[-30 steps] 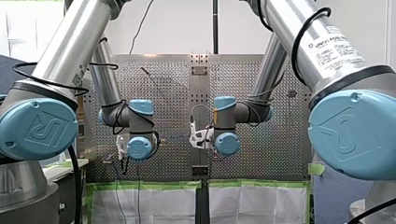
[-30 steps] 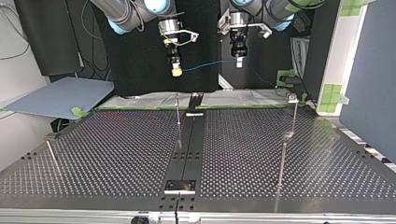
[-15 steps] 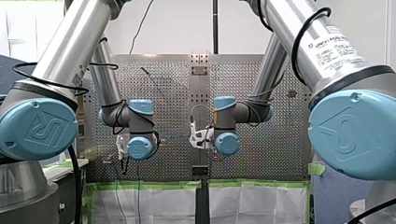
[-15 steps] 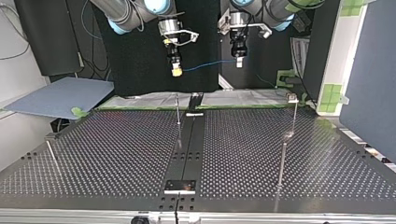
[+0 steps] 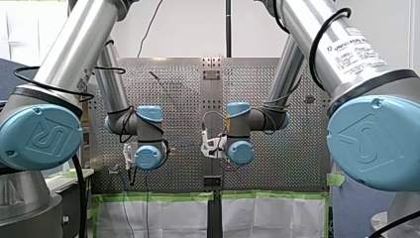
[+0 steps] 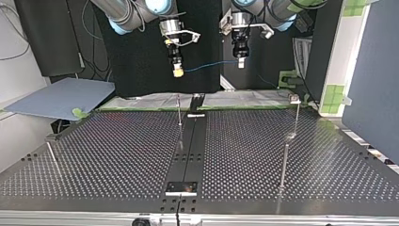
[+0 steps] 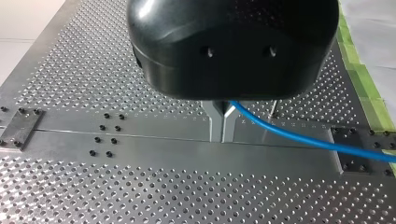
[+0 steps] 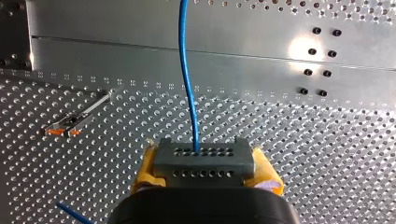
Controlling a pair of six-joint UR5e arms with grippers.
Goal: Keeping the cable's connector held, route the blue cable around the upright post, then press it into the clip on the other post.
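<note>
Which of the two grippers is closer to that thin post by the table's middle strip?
Right. My right gripper hangs almost straight above the thin post; my left gripper hangs off toward the top view's right.

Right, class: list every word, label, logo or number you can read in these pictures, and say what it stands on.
"UNIVERSAL RO...": on the white sticker on my right arm, front view; the rest of it is not legible.
Smaller print on that sticker: too small to read.
Embossed logo on the blue joint caps: a mark only, no letters legible.
Top view and both wrist views: no text.
</note>
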